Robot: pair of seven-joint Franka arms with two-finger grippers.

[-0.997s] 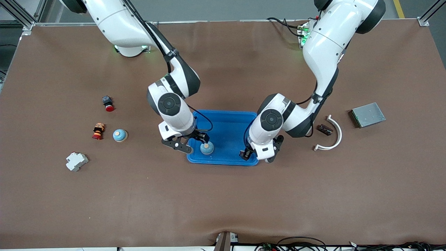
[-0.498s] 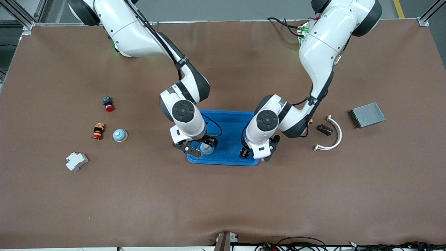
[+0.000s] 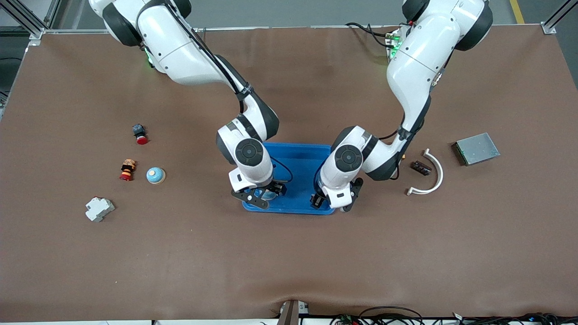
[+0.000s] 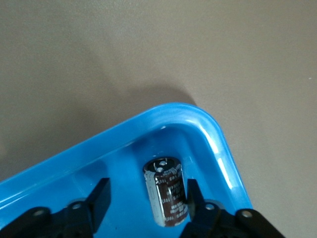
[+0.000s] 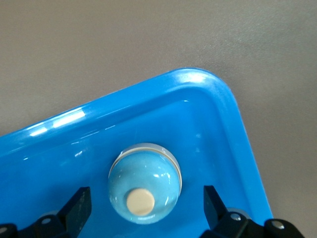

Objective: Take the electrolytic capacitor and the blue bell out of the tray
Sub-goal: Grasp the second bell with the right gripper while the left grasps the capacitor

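In the blue tray point(image 3: 298, 178) a dark brown capacitor point(image 4: 166, 191) lies in one corner. My left gripper point(image 4: 147, 193) straddles it, open: one finger point(image 4: 194, 192) is against its side and the other stands clear. Seen from the front, the left gripper point(image 3: 332, 204) is low over the tray's corner toward the left arm's end. A light blue bell point(image 5: 144, 183) with a cream knob sits upright in the tray's other near corner. My right gripper point(image 5: 146, 197) is open wide around it without touching. From the front, the right gripper point(image 3: 264, 194) hides most of the bell.
Toward the right arm's end lie a second blue bell point(image 3: 156, 175), a red-and-orange part point(image 3: 128, 169), a red-tipped button point(image 3: 140, 134) and a white block point(image 3: 99, 209). Toward the left arm's end lie another dark capacitor point(image 3: 421, 168), a white curved piece point(image 3: 431, 174) and a grey box point(image 3: 477, 148).
The right arm has swung toward the left arm's end, bringing its open gripper from beside the bell to over it. The left gripper has shifted slightly along the tray's corner.
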